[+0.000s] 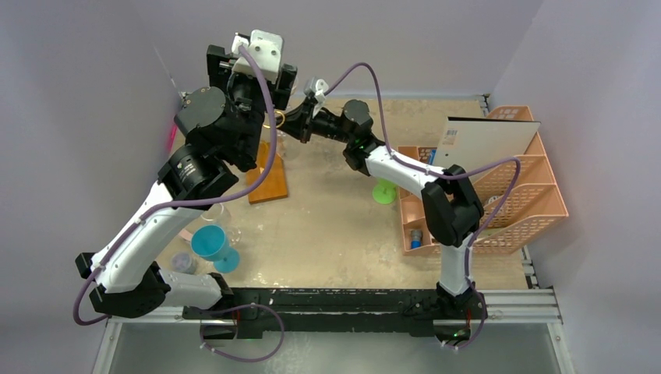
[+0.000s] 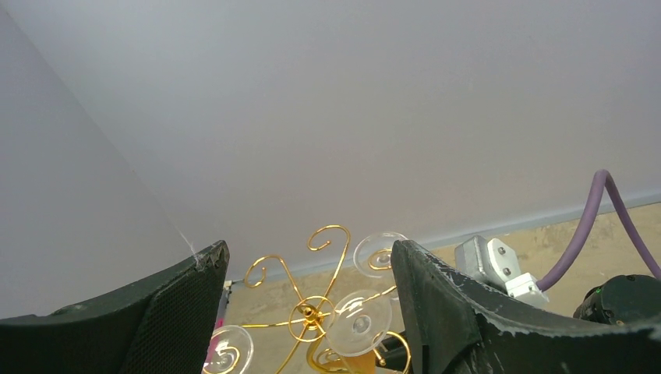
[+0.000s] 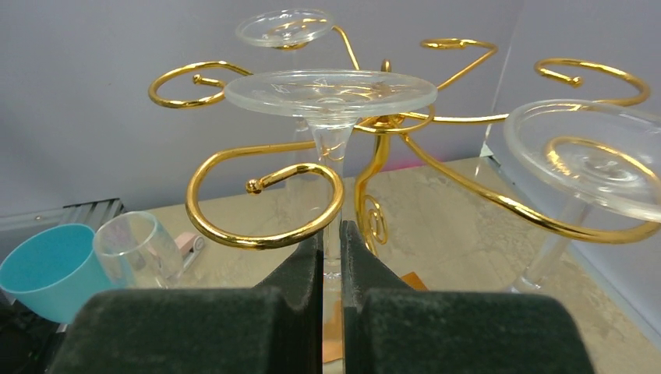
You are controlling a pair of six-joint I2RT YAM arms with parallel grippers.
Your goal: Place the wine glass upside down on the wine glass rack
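R gripper (image 3: 331,269) is pinching inverted wine glass (image 3: 331,92) by stem, foot above a curl of wine glass rack (image 3: 265,236), far left, prob. to hang it. L gripper (image 2: 308,253) is hovering overhead, jaws spread.

Three upturned wine glasses (image 3: 330,92), one rack (image 3: 261,240), one teal cup (image 3: 39,269), one organiser (image 1: 538,202)

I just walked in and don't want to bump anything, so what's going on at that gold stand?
The right pincer is shut on the stem of an upside-down wine glass, holding it at the gold wine glass rack. The glass's foot is above one curled arm and does not appear to be resting on it yet. Two other glasses hang inverted on the rack. The left pincer is open and empty, hovering above the rack.
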